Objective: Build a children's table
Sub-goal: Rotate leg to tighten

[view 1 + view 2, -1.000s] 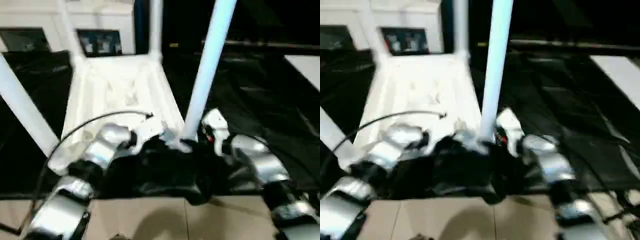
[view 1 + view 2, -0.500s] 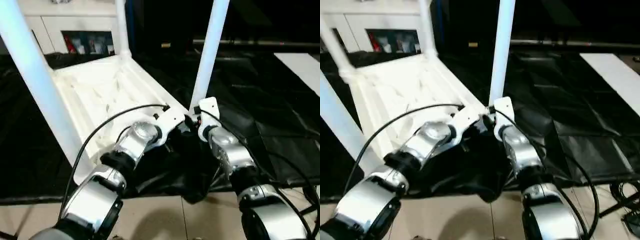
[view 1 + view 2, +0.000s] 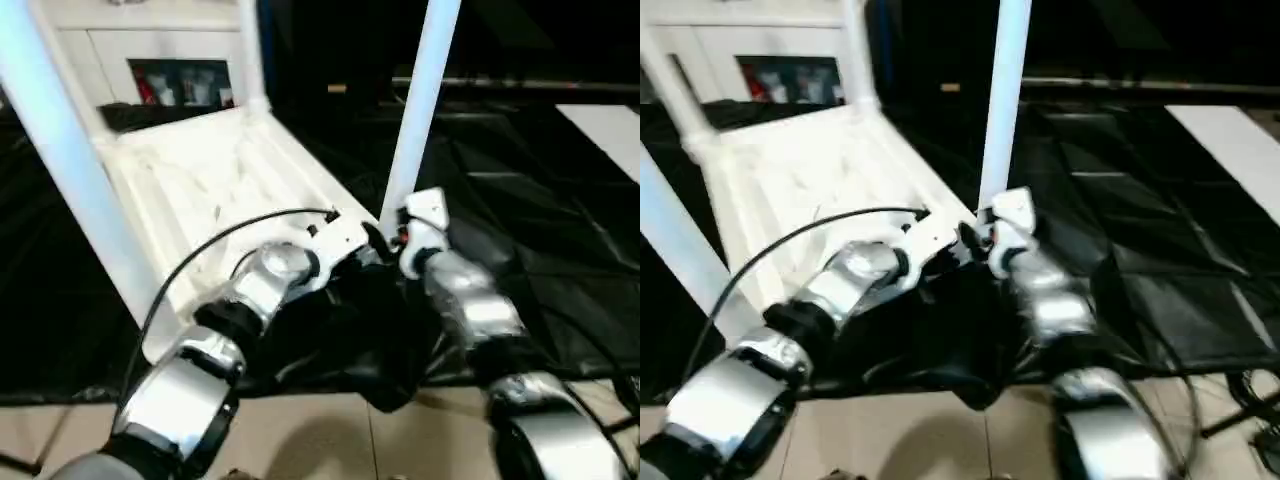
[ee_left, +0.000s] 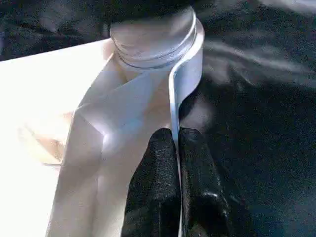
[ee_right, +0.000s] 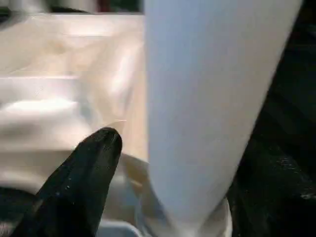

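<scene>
Both arms stay at the near corner. Left pincer (image 4: 176,148) pinches the tabletop (image 3: 215,180) rim; right pincer's state cannot be told. Upturned tabletop on black sheet (image 3: 520,190) carries legs (image 3: 418,100); seating check remains.

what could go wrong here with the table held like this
The left gripper pinches only the thin rim of the tabletop beside a corner socket, so the upturned table could slip or twist out. The right gripper has one finger beside the leg at that corner, and whether it grips is unclear; a sideways push there might loosen or tilt the leg. The black sheet under the table is wrinkled, so the tabletop may slide.
</scene>
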